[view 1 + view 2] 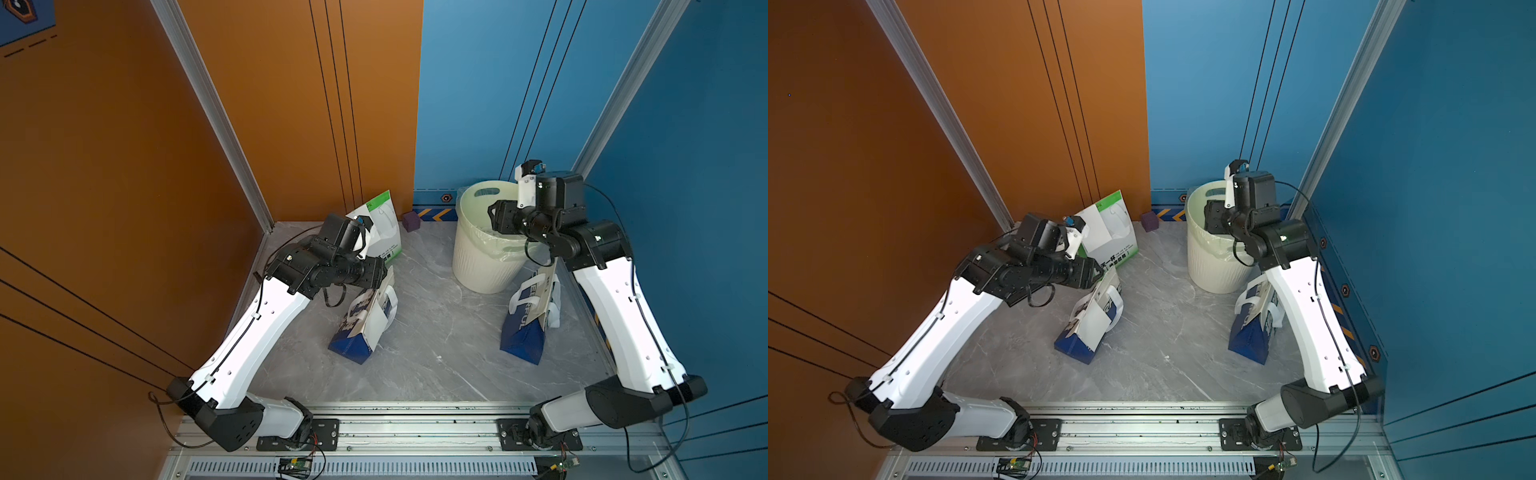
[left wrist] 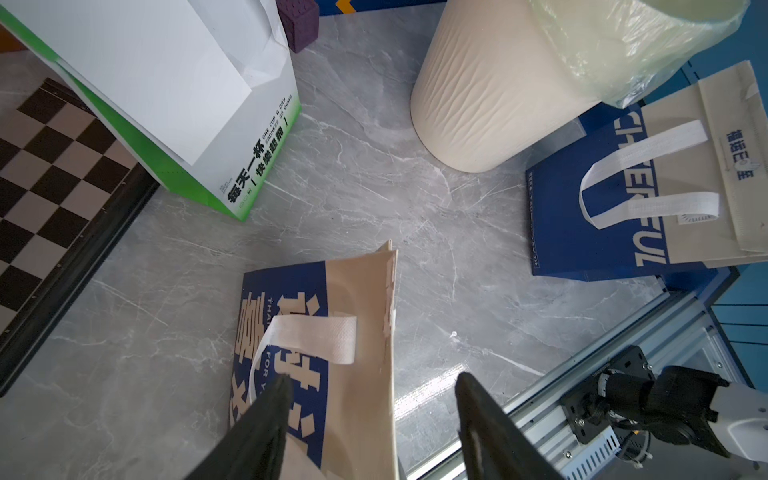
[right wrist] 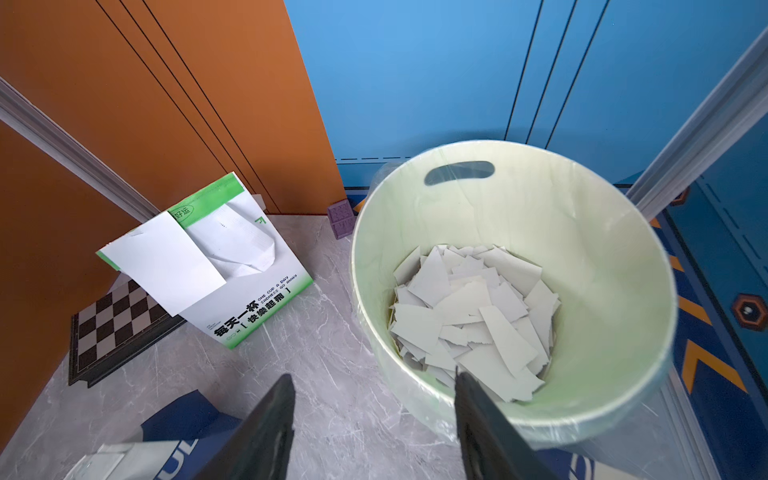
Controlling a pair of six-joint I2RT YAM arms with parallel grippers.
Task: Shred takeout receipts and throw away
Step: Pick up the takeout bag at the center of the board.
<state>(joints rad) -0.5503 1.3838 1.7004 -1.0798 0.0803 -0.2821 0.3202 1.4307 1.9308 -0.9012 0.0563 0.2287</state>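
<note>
Takeout receipts [image 3: 469, 316], torn into ragged white pieces, lie heaped at the bottom of the cream bin [image 3: 615, 291], directly below the right gripper [image 3: 372, 378]. That gripper hangs over the bin's near rim with its two dark fingers [image 3: 270, 415] spread apart and nothing between them. One finger is above the lined bin and the other above the grey tabletop [image 3: 324, 332] just outside it. In both top views it sits above the bin's mouth, clear of the paper.

One whole white slip [image 3: 162, 266] rests flat against the face of the green-and-white bag [image 3: 257, 307]. It is well off to the right gripper's left, away from the bin. The same slip is ahead of the left gripper [image 2: 372, 380], beyond its fingertips and apart from them.

The left gripper is also spread wide and grips nothing. It is poised over the top edge of a blue-and-beige bag [image 2: 291, 291] slumped on the table, and the bag's white looped handle [image 2: 307, 336] is just ahead of one fingertip. Whether either finger touches the bag cannot be told.

A second blue bag lettered CHEERFUL [image 2: 602, 216] sits beside the bin, under the right arm. A purple cube [image 3: 340, 218] stands by the wall between the green-and-white bag and the bin. A chessboard [image 3: 108, 328] lies to the left of the green-and-white bag, farther from both grippers.
</note>
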